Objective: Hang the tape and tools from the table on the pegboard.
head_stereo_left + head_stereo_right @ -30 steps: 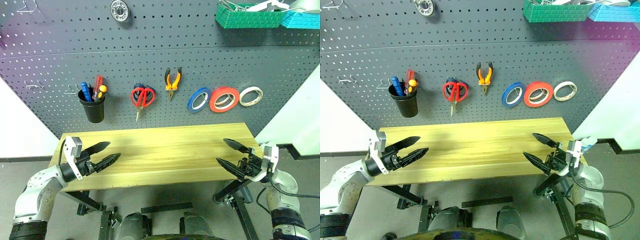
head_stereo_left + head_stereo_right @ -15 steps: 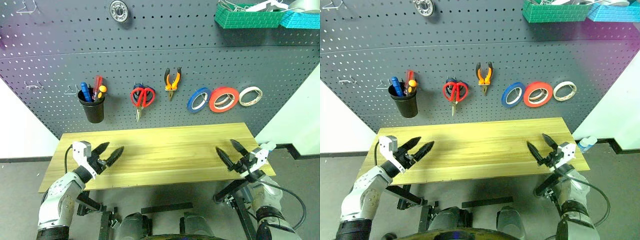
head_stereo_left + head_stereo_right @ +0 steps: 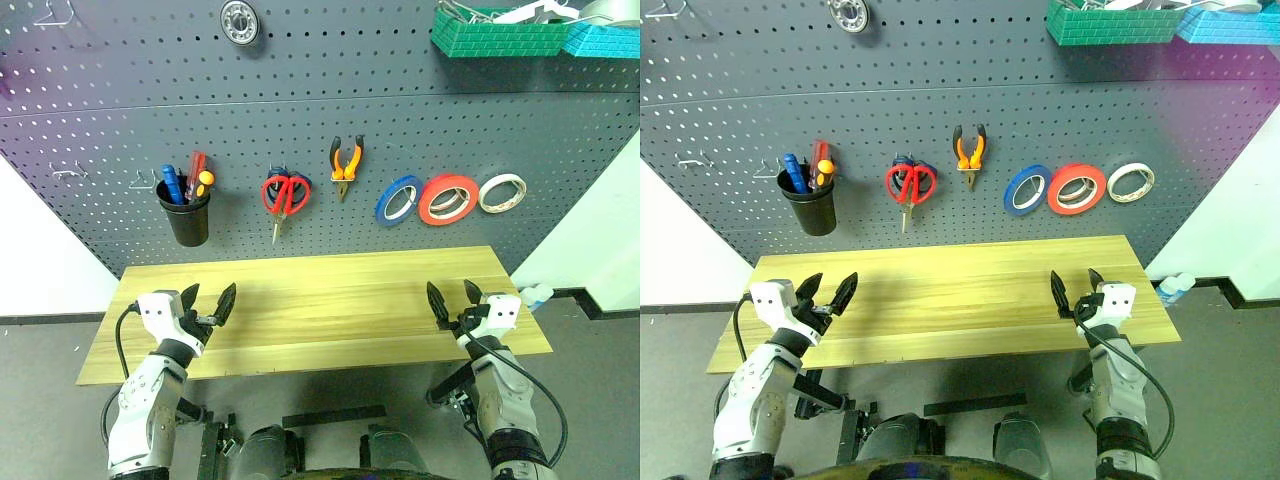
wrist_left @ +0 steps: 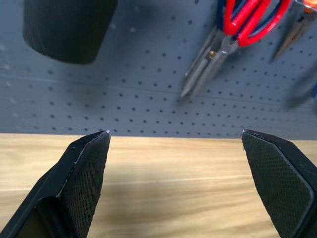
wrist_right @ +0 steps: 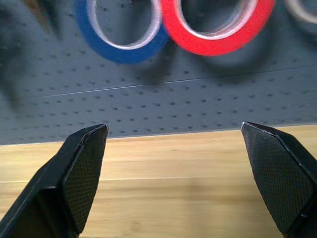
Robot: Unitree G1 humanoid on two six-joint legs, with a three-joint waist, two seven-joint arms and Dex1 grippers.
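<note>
We see the large dark grey perforated pegboard (image 3: 300, 130) rising behind the long pale wooden counter (image 3: 320, 300). On the board the solid orange-red ring of tape (image 3: 447, 198) hangs between a blue roll of tape (image 3: 399, 199) and a whitish roll of tape (image 3: 501, 193). To their left hang the orange-and-black-handled pliers (image 3: 345, 165), nose down, and then the red-handled scissors (image 3: 285, 198), blades down, with a blue-handled pair tucked behind them. Farther left a black cup (image 3: 186, 216) fixed to the board holds the small blue-handled screwdriver (image 3: 172, 184) beside red and orange-handled ones. Two green and teal brick-patterned baskets (image 3: 500, 32) sit high on the board at the right.

Our left gripper (image 3: 209, 304) hovers over the counter's left end, its two black fingers spread wide and holding nothing. Our right gripper (image 3: 452, 299) hovers over the right end, fingers likewise spread wide and empty. Both point toward the board, well short of it.
</note>
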